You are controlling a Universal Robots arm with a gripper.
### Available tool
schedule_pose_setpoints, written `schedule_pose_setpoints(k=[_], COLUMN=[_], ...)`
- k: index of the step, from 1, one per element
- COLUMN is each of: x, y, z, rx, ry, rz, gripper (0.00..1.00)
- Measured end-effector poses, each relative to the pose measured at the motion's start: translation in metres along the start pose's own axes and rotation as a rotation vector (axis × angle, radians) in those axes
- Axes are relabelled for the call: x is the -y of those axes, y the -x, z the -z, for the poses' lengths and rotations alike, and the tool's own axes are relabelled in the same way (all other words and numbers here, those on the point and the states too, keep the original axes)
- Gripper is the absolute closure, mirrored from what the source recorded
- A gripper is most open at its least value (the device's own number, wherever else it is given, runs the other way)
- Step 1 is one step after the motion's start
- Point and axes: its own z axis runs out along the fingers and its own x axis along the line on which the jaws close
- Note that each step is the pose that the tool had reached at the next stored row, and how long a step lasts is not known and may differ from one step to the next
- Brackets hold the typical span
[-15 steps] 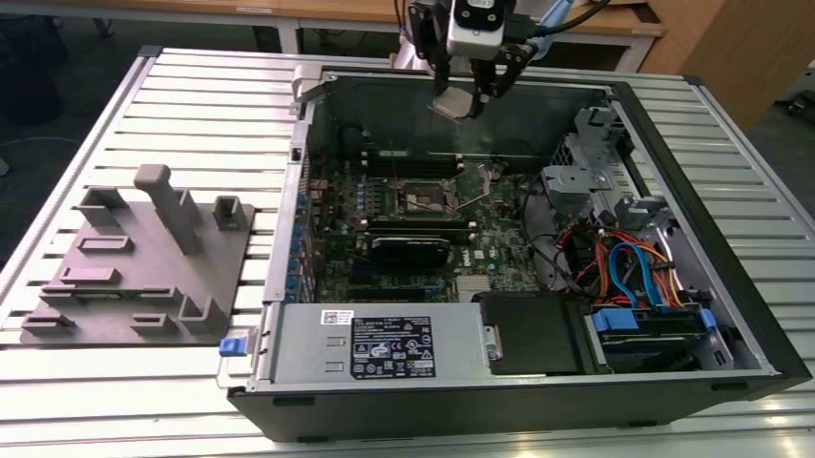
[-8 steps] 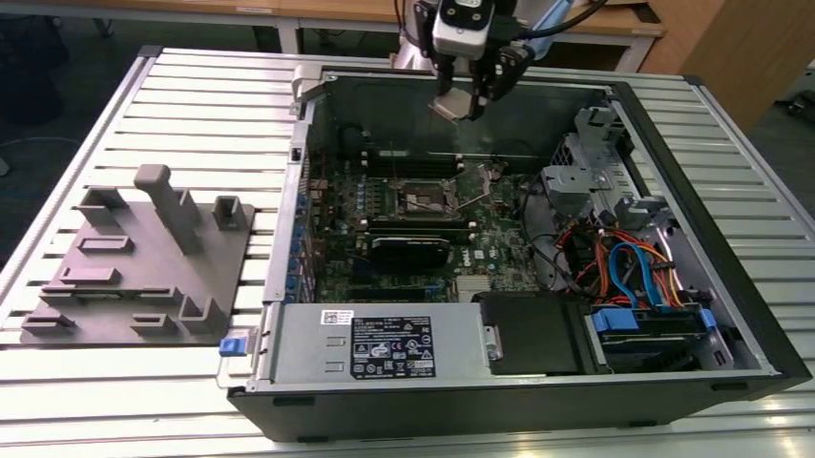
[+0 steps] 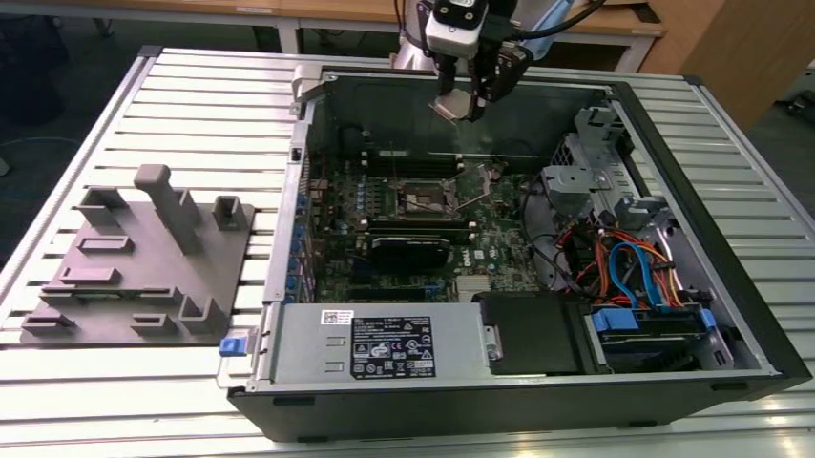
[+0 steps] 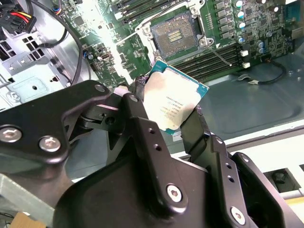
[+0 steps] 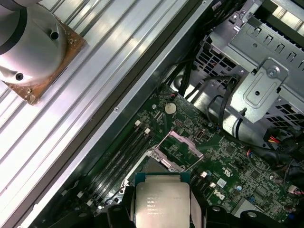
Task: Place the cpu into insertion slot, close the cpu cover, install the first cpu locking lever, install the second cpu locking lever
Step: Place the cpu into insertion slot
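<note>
The black two-fingered pincer [image 4: 168, 102] is seen closest in the second wrist view. It is closed only as far as the edges of the small, flat, square cpu with the dull silver-grey metal top [image 4: 176, 95]. The cpu is clamped there and carried in the air, tilted, with nothing else touched. In the exterior view the pincer [image 3: 464, 103] is found above the far wall of the open black computer case [image 3: 510, 415], which is laid on its side on the ribbed aluminium desk [image 3: 191, 95].

The task is judged to be at its first step. The small square dark insertion slot with the silver rim [image 4: 175, 34] is bare, with nothing seated in it. The cpu is held well above it and off to one side. In the first wrist view the thin silver frame-shaped cpu cover [image 5: 183, 142] appears to be raised, and a thin wire locking lever [image 4: 221, 56] is swung off the socket. Seating the cpu, closing the cover and fastening both levers are therefore left undone.

Open room is seen above the slot. It is hemmed in by the long narrow black memory slots [image 4: 213, 57] just beside it and by the raised cover. The grey metal drive cage [image 5: 266, 80] and the coloured cables [image 3: 624, 262] are found toward the exterior view's right, apart from the socket. A grey moulded fixture tray [image 3: 140, 267] is set on the desk at the exterior view's left, apart from the case.
</note>
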Motion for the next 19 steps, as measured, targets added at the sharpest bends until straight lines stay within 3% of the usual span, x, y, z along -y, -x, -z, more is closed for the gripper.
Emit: schedule_pose_setpoints(k=[12, 15, 19], x=[0.0000, 0.0000, 0.0003], y=[0.0000, 0.0000, -0.0001], z=[0.0000, -0.0006, -0.0019], rx=[0.0005, 0.0022, 0.0071], ry=[0.0001, 0.0004, 0.0010], rz=[-0.005, -0.024, -0.077], gripper=[0.46, 0.46, 0.46])
